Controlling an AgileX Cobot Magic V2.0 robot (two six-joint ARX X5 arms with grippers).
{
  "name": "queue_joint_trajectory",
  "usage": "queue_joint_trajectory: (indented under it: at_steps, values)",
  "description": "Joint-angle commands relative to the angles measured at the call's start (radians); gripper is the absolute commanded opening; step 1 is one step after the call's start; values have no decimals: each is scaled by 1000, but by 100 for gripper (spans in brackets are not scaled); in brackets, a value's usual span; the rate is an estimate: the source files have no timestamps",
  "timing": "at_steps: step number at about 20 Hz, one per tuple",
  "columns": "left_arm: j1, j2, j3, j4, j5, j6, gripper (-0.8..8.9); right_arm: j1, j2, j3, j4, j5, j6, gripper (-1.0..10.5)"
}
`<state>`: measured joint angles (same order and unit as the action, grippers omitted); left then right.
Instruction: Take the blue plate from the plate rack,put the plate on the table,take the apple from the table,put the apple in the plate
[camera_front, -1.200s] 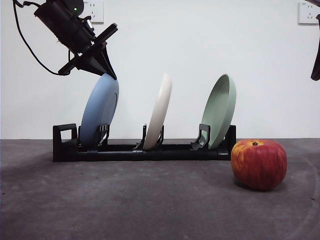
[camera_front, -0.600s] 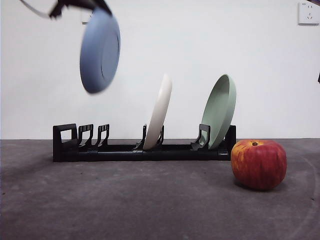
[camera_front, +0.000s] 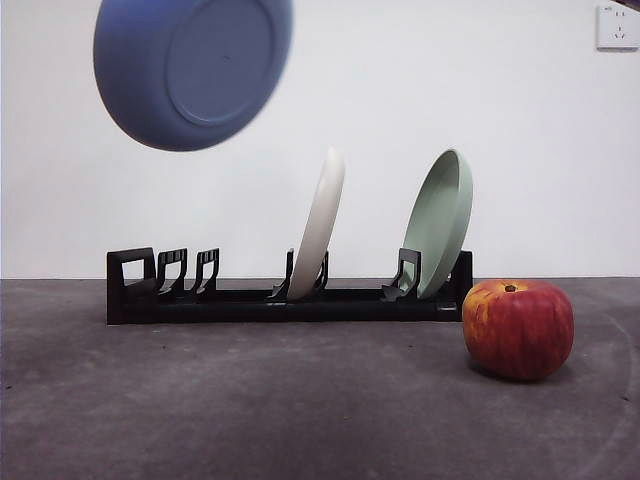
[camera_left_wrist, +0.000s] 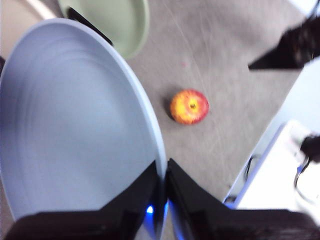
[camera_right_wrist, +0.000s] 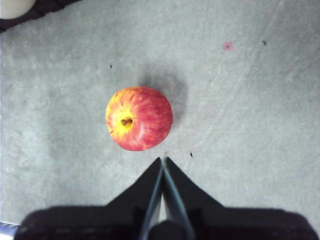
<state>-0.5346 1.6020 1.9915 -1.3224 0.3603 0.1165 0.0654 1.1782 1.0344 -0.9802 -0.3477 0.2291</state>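
Observation:
My left gripper (camera_left_wrist: 163, 170) is shut on the rim of the blue plate (camera_left_wrist: 75, 135). It holds the plate high in the air at the upper left of the front view (camera_front: 190, 65), its underside turned to the camera, above the left end of the plate rack (camera_front: 285, 298). The rack's left slots stand empty. The red apple (camera_front: 517, 327) sits on the table (camera_front: 250, 400) at the right, in front of the rack's right end. It also shows in the left wrist view (camera_left_wrist: 189, 106). My right gripper (camera_right_wrist: 163, 162) is shut and empty, high above the apple (camera_right_wrist: 139, 118).
A cream-white plate (camera_front: 318, 222) stands in the rack's middle slot and a pale green plate (camera_front: 440, 220) in its right slot. The green plate also shows in the left wrist view (camera_left_wrist: 112, 22). A white wall is behind the rack.
The left gripper has lifted the blue plate out of the rack's left slot, raised it and turned its underside toward the front camera. The apple and the other plates have not moved.

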Motion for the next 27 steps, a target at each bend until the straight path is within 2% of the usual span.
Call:
queue_joint_trajectory:
  at_steps: [1, 3, 5, 8, 12, 17, 21, 27]
  values:
    - [-121, 1, -63, 5, -101, 25, -8, 2, 3, 5, -13, 12, 8, 10]
    - [-217, 1, -147, 6, -193, 25, -8, 2, 3, 5, -35, 54, 8, 10]
    - [-299, 1, -258, 66, -222, 22, -8, 2, 3, 5, -59, 90, 8, 10]
    - [-397, 1, -439, 239, -266, 0, -8, 2, 3, 5, -65, 122, 7, 10]
    - [-490, 2, -650, 455, -463, 0, -8, 2, 3, 5, -62, 121, 7, 10]
    - [-507, 2, -806, 567, -467, -2, -8, 2, 3, 5, -60, 121, 7, 10]
    - [-507, 3, -916, 719, -465, 34, -8, 2, 3, 5, -61, 121, 8, 10]
    - [-504, 3, -921, 624, -455, 32, 25, 2, 3, 5, -61, 121, 8, 10]
